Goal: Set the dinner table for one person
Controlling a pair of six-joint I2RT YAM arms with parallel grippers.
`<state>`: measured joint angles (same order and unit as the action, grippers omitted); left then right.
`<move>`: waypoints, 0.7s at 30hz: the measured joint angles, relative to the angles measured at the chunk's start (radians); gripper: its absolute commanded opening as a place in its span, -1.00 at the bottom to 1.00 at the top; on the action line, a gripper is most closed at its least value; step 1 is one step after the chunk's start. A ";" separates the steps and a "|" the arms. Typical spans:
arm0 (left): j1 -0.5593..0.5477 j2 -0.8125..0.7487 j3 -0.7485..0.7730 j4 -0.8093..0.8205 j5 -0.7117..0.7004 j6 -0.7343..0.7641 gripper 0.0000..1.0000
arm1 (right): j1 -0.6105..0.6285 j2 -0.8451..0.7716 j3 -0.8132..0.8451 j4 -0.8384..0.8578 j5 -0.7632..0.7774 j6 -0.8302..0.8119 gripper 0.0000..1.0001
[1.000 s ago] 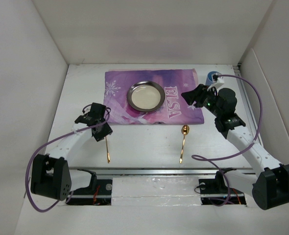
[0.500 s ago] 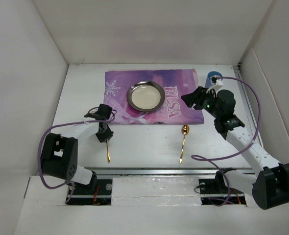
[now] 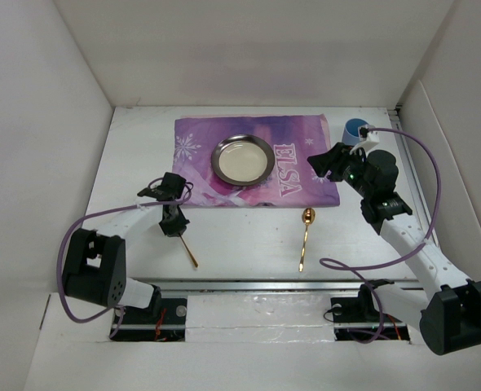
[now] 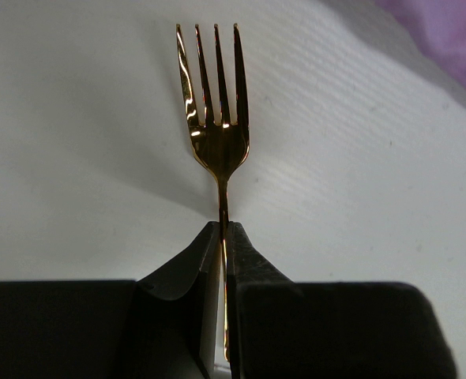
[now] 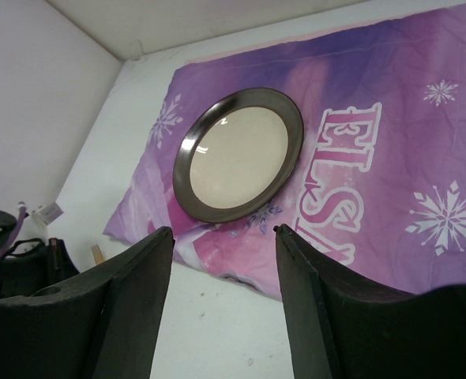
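A gold fork (image 3: pixel 188 252) is on the left part of the white dinner table (image 3: pixel 249 236). My left gripper (image 3: pixel 174 221) is shut on its handle. In the left wrist view the tines (image 4: pixel 217 142) point away from the closed jaws of the left gripper (image 4: pixel 223 229), over the table (image 4: pixel 83 142). A gold spoon (image 3: pixel 306 232) lies on the table in front of the purple ELSA cloth (image 3: pixel 297 134). A round metal plate (image 3: pixel 217 160) sits on the cloth. My right gripper (image 3: pixel 320 163) hangs open over the cloth's right part, holding nothing.
A blue cup (image 3: pixel 355 128) stands at the back right, behind the right arm. White walls close in the table on the left, back and right. In the right wrist view the plate (image 5: pixel 184 162) and cloth (image 5: pixel 391 213) lie beyond the open right gripper (image 5: pixel 223 230).
My left gripper has closed on the fork's handle, and the handle's near end has swung a little to the right. The right gripper shifted slightly and stays open.
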<state>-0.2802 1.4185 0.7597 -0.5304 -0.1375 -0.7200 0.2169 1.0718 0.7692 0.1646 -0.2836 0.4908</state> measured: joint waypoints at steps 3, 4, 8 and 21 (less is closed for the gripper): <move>-0.003 -0.074 0.027 -0.069 0.007 0.029 -1.00 | -0.002 0.008 0.000 0.000 -0.003 -0.002 0.20; -0.004 -0.106 0.054 -0.090 0.006 0.043 -1.00 | -0.002 0.013 0.000 0.000 -0.006 -0.001 0.20; -0.004 -0.174 0.234 -0.077 0.030 0.141 -1.00 | -0.001 0.035 0.000 0.000 -0.011 -0.002 0.20; -0.014 0.509 0.888 0.060 0.080 0.535 -1.00 | 0.017 0.056 0.000 0.000 0.002 -0.014 0.21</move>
<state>-0.2943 1.9274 1.6482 -0.4702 -0.0570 -0.1848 0.2337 1.1275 0.7692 0.1650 -0.2817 0.4767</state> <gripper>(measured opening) 0.025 0.601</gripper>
